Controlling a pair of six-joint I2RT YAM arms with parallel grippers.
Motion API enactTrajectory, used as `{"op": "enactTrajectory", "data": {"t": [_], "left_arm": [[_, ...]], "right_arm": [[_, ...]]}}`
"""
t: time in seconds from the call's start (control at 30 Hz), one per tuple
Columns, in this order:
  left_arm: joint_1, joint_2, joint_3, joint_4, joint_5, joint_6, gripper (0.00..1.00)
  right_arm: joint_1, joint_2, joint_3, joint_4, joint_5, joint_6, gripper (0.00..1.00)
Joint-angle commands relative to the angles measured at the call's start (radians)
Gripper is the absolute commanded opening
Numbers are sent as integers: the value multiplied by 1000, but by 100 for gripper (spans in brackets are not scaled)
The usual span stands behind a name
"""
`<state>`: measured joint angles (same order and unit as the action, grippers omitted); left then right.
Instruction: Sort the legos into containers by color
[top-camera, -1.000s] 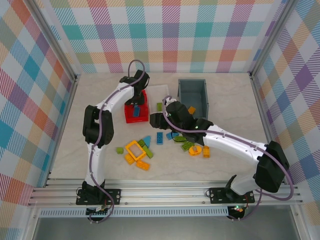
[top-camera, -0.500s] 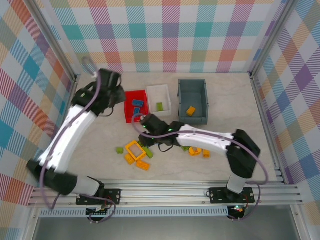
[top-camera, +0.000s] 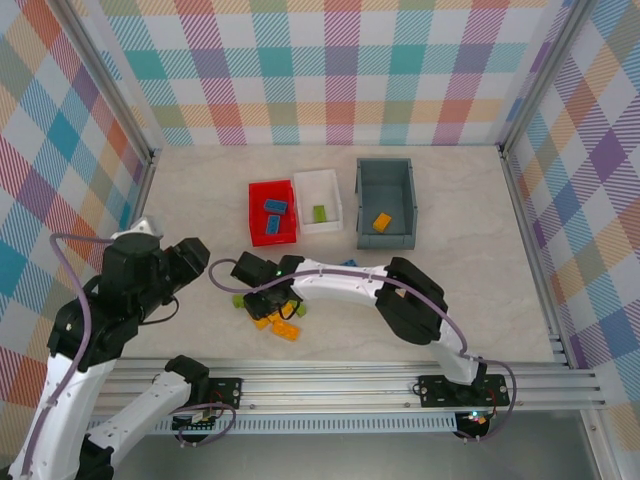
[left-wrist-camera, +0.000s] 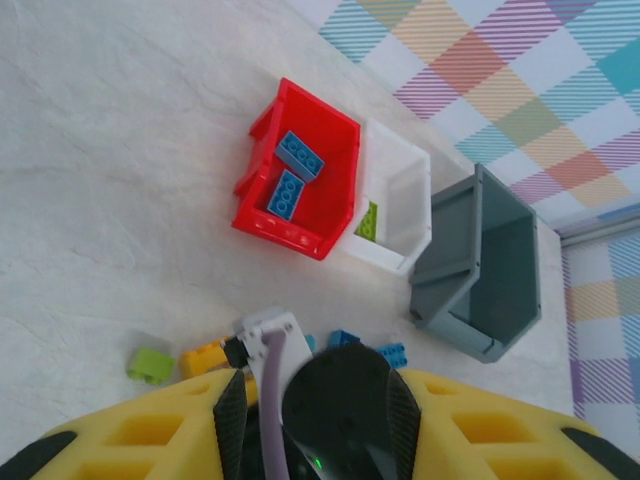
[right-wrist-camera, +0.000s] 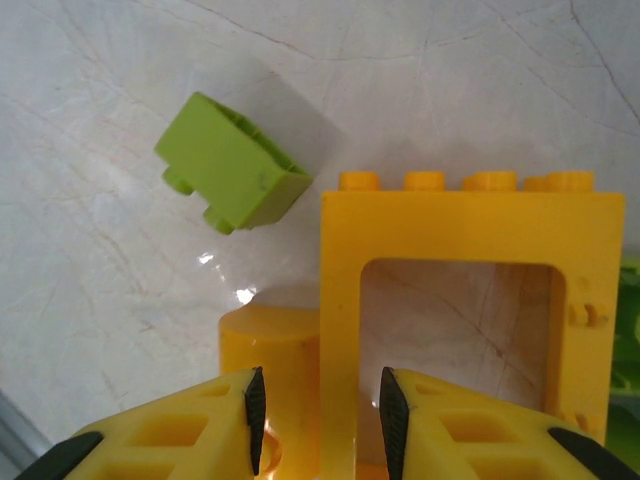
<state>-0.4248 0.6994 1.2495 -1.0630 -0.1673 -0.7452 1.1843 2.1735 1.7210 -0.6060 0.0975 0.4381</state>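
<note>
Right wrist view looks straight down on a yellow square plastic frame piece (right-wrist-camera: 465, 215) lying flat on the pale marbled tabletop (right-wrist-camera: 100, 300), with a row of studs along its far edge. The right gripper (right-wrist-camera: 320, 400) straddles one side bar of the frame with its jaws drawn narrow. It does not pinch that bar yet. A yellow round plastic piece (right-wrist-camera: 265, 340) touches the outer face of the same bar. A lime green plastic brick (right-wrist-camera: 232, 165) lies tilted a little beyond it, apart from the frame.

From the top external camera, the right arm stretches leftward across the table, with its wrist down among the loose bricks near the front edge. Three bins stand in a row further back. The red rectangular plastic bin (top-camera: 285, 236) holds two blue studded bricks (top-camera: 273, 207). The white rectangular plastic bin (top-camera: 318, 185) touches its right side and holds one lime piece (top-camera: 319, 213). The dark grey plastic bin (top-camera: 385, 180) stands just beside that, with an orange brick (top-camera: 381, 221) inside.

The left gripper (left-wrist-camera: 318, 400) hangs high over the left of the table. Its fingers are parted by a narrow gap, with nothing between them.
</note>
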Motion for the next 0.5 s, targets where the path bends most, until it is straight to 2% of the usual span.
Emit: {"op": "enactTrajectory", "data": {"t": [0.0,0.47], "left_arm": [[-6,-22,-12,-25,55,-36,43],[-7,-44,-37,-2,111,-51,43]], "right_arm": [[-5,35,69,-67,26,17,39],[-20,163,233,-159,61,17,27]]}}
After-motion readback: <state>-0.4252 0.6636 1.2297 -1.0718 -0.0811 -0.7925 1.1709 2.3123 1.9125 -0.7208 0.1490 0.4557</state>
